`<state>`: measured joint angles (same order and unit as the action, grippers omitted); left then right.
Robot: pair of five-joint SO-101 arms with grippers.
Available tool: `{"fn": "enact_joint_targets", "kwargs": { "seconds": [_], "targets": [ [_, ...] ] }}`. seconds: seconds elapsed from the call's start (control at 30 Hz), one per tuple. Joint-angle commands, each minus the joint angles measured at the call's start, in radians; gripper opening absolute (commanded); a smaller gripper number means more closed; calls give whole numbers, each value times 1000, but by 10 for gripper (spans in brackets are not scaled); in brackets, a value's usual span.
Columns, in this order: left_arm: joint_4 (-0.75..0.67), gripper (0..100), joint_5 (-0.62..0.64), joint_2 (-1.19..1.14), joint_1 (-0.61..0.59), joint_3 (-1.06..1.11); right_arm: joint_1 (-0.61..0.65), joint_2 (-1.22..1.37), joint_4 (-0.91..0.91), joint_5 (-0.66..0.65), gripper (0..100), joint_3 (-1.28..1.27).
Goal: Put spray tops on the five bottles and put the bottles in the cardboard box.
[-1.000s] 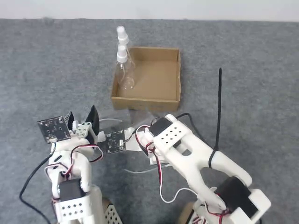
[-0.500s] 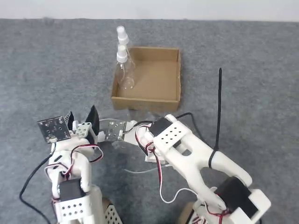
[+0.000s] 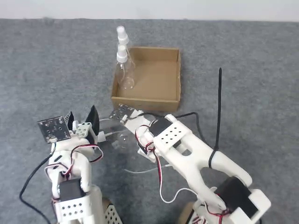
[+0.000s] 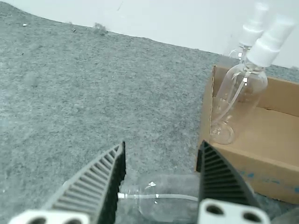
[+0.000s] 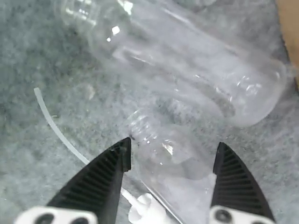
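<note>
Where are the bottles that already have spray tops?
The two capped bottles stand upright by the left wall of the cardboard box in the high view, one right behind the other.

Place: a robotics test setup, seemingly a lab or hobby workshop.
Surface: a table (image 3: 261, 60) covered in grey felt-like matting, with a plain white wall (image 3: 196, 8) behind.
Equipment: two white printed arms (image 3: 201, 154) with bare wiring (image 3: 160, 182) and an exposed circuit board (image 3: 53, 129).

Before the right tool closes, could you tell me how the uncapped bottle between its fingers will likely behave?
Lying on its side, the round bottle would probably roll if nudged, though the carpet may slow it. It looks empty and thin-walled: likely light, and apt to dent under a squeeze.
</note>
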<state>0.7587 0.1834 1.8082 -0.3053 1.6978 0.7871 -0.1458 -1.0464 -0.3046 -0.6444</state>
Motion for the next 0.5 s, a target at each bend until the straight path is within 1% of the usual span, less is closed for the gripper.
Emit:
{"fn": "enact_joint_targets", "kwargs": {
  "seconds": [0.0, 0.1, 0.2, 0.27, 0.4, 0.47],
  "targets": [
    [-20, 233, -8, 18, -6, -13, -12, -21, 15, 23, 238, 38],
    [-20, 233, -8, 18, -6, -13, -12, -22, 7, 17, 241, 40],
    [-20, 233, -8, 18, -6, -13, -12, -22, -5, -61, 241, 40],
    [-20, 233, -8, 18, -6, -13, -12, -22, -24, -81, 242, 54],
    [-20, 233, -8, 18, -6, -13, -12, -21, -105, -87, 242, 109],
    [-20, 233, -8, 18, -6, -13, -12, -21, -142, -118, 242, 132]
  ]
}}
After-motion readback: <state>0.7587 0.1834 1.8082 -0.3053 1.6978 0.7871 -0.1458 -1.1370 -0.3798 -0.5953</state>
